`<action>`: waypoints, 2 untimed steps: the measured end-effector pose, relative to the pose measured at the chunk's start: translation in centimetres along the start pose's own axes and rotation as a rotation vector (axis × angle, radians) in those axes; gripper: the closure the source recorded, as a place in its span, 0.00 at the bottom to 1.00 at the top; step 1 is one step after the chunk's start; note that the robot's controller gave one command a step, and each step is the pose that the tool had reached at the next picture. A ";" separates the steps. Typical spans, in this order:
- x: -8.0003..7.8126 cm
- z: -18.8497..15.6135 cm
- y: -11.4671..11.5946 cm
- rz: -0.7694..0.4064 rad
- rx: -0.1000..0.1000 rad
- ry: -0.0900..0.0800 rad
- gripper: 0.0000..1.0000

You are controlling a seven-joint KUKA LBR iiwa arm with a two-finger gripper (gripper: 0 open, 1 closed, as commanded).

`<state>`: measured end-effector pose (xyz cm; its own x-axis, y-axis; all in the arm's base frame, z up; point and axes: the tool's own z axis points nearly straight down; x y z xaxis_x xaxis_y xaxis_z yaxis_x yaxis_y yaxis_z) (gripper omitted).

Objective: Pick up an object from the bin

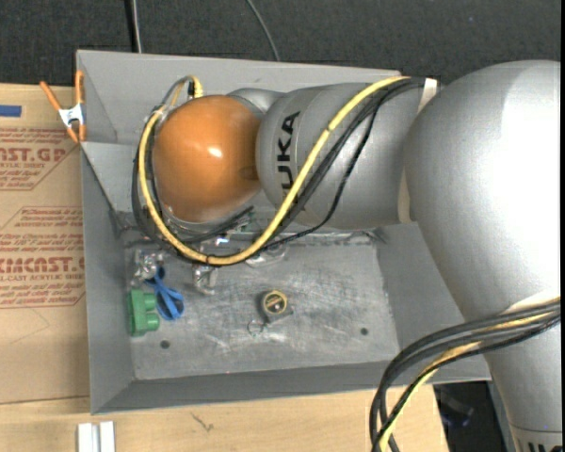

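Arm: the silver arm point(358, 158) comes in from the right and lies across the back half of the bin; its wide outer casing covers the right side of the view
Orange cover: a rounded orange cover point(207, 158) sits at the wrist, over the back left part of the bin; yellow and black cables point(144, 163) loop around its left and lower edge and run back along the arm
Gripper: the gripper point(204, 273) shows as a small metal end poking out beneath the orange cover, low over the floor, left of centre; whether it stands wide or narrow cannot be told; nothing is seen held in it
Bin: a grey metal bin point(264, 384) with sloped walls and a scuffed floor, mostly bare on its right half
Blue piece: a small blue piece point(167, 297) with crossed arms lies on the floor near the left wall, just left of and below the gripper; it is the nearest thing to it
Green block: a green block point(143, 313) lies touching the blue piece on its left, close to the left wall
Ring: a small round brass-coloured ring point(274, 303) lies alone near the middle of the floor, to the right of the gripper and apart from it
Glinting bits: a few small shiny bits point(143, 254) lie above the blue piece, by the left wall; too small to tell what they are
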<state>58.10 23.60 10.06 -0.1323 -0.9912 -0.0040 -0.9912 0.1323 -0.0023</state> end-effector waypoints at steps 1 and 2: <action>1.9 0.1 -0.1 -0.311 -0.003 0.001 0.00; 3.0 2.7 -0.2 -0.243 0.002 -0.007 0.00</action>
<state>57.88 20.58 7.38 0.1103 -0.9939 -0.0097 -0.9939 -0.1102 -0.0055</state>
